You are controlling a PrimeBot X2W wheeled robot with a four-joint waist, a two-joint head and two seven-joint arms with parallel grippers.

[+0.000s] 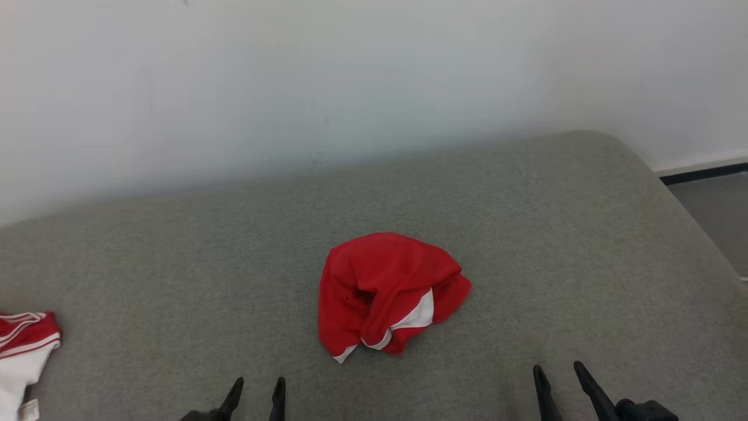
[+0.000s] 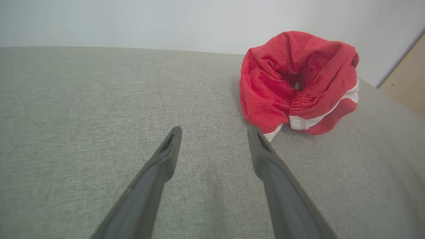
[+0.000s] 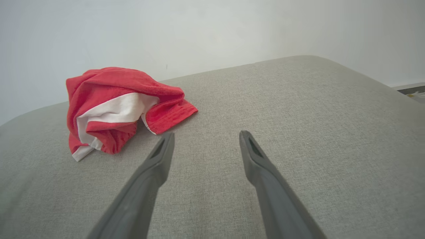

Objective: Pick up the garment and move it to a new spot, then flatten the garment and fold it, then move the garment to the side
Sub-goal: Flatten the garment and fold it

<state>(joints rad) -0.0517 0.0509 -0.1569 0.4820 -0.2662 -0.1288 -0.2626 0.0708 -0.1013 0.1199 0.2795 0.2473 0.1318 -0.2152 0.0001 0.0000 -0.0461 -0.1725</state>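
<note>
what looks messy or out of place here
The red garment lies crumpled in a heap in the middle, white trim twisted. A second red and white garment sits at the head view's left edge, partly cut off. Nothing looks spilled or damaged.

garment (image 1: 385, 292) lies mid-cushion (image 1: 175, 263), between and ahead of both grippers.

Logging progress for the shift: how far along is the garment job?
No step looks done: the red garment lies crumpled in a heap on the grey surface. Nothing is in hand: the left gripper and right gripper sit short of it, jaws open and empty. Left: pick it up, move, flatten, fold, set aside.
</note>
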